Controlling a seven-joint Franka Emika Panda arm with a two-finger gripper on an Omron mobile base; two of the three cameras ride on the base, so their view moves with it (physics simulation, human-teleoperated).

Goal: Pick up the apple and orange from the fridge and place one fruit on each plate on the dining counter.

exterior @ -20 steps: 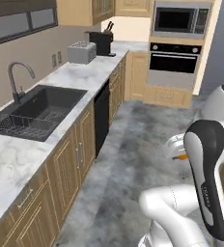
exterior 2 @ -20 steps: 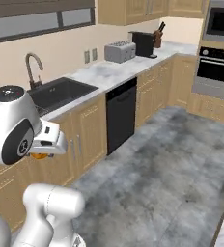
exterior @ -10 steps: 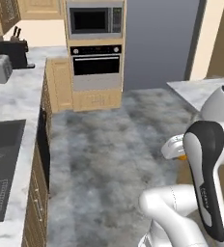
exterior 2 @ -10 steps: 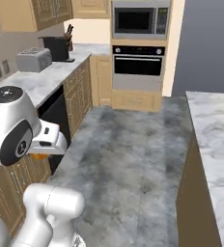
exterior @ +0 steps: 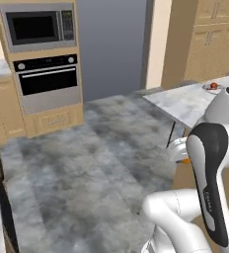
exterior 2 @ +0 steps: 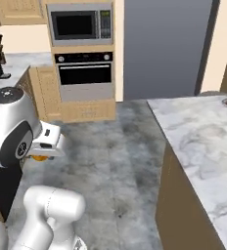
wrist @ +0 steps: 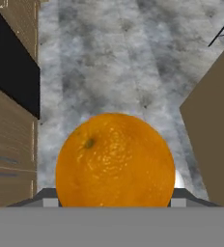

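Orange [wrist: 115, 161]: clamped between the jaws of the gripper [wrist: 113, 197], carried above grey stone floor [wrist: 123, 62]; hand view centre, low.
Dining counter [exterior 2: 203, 141]: white marble, at 3 o'clock in right base view.
Plate [exterior: 211, 88]: on the counter's far end, 2 o'clock in left base view, holding a small red fruit [exterior: 213, 85].
Wall oven [exterior 2: 84, 80]: at 11 o'clock.

Orange [wrist: 115, 159] skin dimpled, glossy; counter [exterior 2: 203, 141] veined marble.
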